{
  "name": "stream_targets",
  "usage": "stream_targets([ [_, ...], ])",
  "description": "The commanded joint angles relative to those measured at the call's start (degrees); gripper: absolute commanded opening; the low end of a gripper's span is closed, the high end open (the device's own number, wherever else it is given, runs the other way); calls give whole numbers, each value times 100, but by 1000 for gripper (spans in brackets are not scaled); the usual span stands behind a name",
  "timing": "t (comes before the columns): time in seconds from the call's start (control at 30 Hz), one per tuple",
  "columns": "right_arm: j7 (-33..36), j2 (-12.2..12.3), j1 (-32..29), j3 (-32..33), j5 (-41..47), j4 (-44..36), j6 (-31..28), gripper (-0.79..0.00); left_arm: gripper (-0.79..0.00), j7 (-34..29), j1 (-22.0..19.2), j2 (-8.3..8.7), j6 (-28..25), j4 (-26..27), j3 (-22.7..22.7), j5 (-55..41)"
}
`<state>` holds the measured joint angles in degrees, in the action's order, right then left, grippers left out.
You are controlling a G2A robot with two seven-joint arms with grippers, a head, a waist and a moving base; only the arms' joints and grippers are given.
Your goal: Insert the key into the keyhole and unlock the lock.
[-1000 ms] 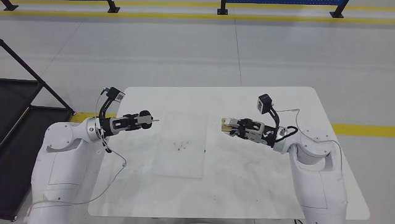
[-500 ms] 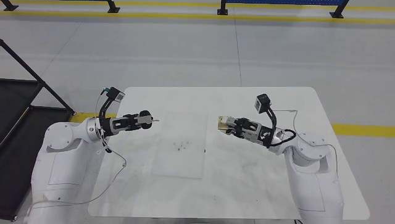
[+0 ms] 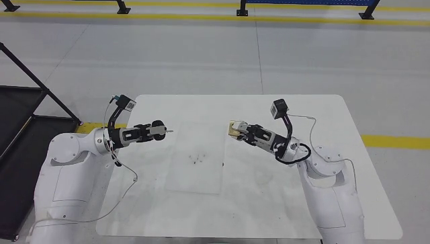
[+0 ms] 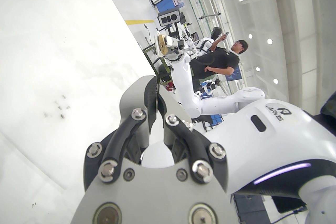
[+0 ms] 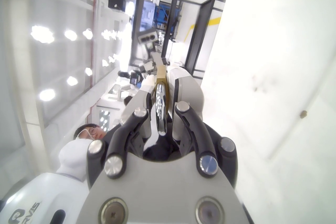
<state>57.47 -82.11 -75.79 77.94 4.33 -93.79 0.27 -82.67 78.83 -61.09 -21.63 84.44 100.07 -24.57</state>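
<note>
Top view count: one desk [image 3: 269, 204], one pale sheet [image 3: 195, 177] lying on it with a small cluster of dark specks [image 3: 197, 157], two claws, one key [image 3: 168, 131] and one lock [image 3: 233, 128]; the left claw [image 3: 161, 130] hangs over the desk's 9 o'clock side, clamped on the key, whose thin tip points toward 3 o'clock; the right claw [image 3: 239, 131] is closed on the brass lock and holds it off the desk near the sheet's 3 o'clock edge, directly at 3 o'clock from the key tip, with a clear gap between them.

Against the earlier frames, the right arm has carried the lock toward 9 to 10 o'clock, narrowing the gap to the key; the left arm and key have kept their place.

Left wrist view has the fingers [image 4: 153, 93] pressed together, so the key's head is hidden between them and its blade cannot be made out; the lock's brass face is far off and small there, its keyhole hard to tell; right wrist view gives the lock edge-on, its shiny shackle toward the camera and its body partly covered by the fingers.
</note>
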Motion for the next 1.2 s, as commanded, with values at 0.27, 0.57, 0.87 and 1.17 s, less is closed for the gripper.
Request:
stream_targets([
  [0.27,4,0,1,0,7,3,-2,-785,-785,0,0,0,0,0,0,0],
  [0.57,4,0,1,0,7,3,-2,-785,-785,565,-226,-137,137,106,-1150,-240],
  [0.87,4,0,1,0,7,3,-2,-785,-785,1058,-1042,-310,108,-507,-2258,-280],
  [1.17,4,0,1,0,7,3,-2,-785,-785,1270,-1334,-380,-84,-807,-2672,-273],
])
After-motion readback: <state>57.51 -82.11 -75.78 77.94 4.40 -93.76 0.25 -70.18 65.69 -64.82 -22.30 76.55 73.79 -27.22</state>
